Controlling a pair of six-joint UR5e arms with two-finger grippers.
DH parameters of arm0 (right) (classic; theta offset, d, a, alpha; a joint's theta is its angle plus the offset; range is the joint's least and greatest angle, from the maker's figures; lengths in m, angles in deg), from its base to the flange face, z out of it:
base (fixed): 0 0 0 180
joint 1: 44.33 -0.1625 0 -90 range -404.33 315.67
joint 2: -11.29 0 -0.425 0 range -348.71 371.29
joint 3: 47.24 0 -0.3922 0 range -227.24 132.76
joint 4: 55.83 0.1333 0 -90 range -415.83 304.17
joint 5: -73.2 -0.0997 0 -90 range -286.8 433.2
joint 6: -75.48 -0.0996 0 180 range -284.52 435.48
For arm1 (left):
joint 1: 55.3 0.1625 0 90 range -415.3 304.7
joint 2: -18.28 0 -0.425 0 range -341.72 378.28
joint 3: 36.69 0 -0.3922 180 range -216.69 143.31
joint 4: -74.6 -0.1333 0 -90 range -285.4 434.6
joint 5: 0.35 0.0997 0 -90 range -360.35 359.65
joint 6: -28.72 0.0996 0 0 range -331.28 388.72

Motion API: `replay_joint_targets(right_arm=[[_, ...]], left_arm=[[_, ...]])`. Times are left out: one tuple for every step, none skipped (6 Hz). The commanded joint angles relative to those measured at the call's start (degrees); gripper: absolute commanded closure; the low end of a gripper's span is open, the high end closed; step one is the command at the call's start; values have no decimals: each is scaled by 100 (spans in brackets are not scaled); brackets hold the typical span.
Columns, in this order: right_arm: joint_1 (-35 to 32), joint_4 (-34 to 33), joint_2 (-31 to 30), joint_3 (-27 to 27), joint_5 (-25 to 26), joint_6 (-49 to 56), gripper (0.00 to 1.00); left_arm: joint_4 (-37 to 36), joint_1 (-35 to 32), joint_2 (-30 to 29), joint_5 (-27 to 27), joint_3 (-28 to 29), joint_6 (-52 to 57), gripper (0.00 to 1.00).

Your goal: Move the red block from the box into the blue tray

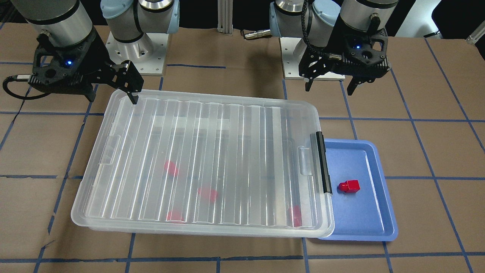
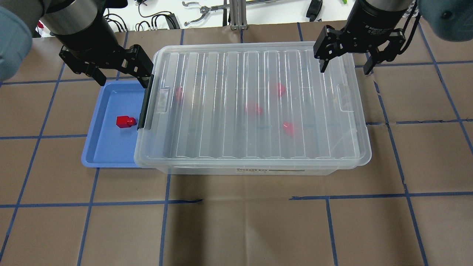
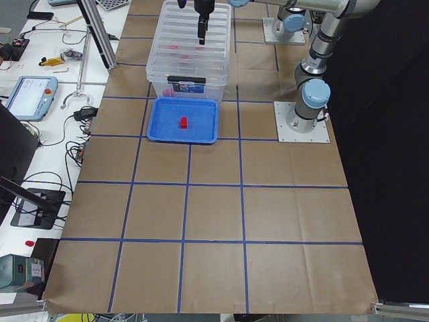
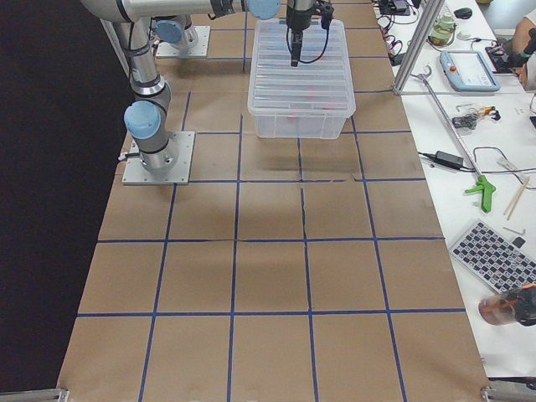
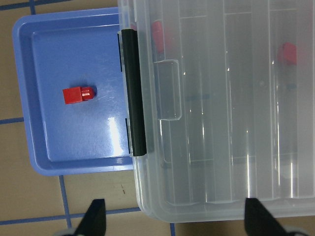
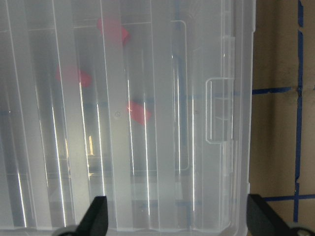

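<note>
Firstly, table (image 2: 236, 229): brown paper, blue tape grid, carries all listed below

Box (image 2: 258, 170): clear, largest item, centre of the table, ribbed lid (image 2: 229, 74) closed on it

Blue tray (image 2: 107, 147): flat on the table against the box's latch end, one edge under the overhanging lid rim

My left gripper (image 2: 123, 81): hangs above the tray's far edge and the latch corner, fingers spread wide, nothing between them

My right gripper (image 2: 345, 69): hangs above the box's far corner at the end away from the latch, fingers likewise spread and empty

Latch bar (image 2: 145, 103): black, along the lid's end facing the tray

Red block (image 2: 125, 121): alone on the tray floor, on its side, nub pointing toward the box

Other red blocks (image 2: 253, 109): four, blurred through the lid, scattered on the box floor
</note>
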Motion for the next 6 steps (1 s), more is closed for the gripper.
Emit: replay_joint_targets(right_arm=[[26,290,-3,-154,190,44,0],[35,290,-29,-146,190,35,0],[26,290,-46,-146,172,35,0],[26,290,-55,-138,163,35,0],[26,299,-64,-129,172,35,0],[26,299,-64,-111,172,35,0]], left_arm=[[-9,0,20,7,-68,-44,2],[0,0,124,-1,-86,-36,2],[0,0,91,-2,-69,-36,2],[0,0,82,-2,-60,-36,2],[0,0,134,7,-77,-36,2],[9,-9,152,16,-95,-36,2]])
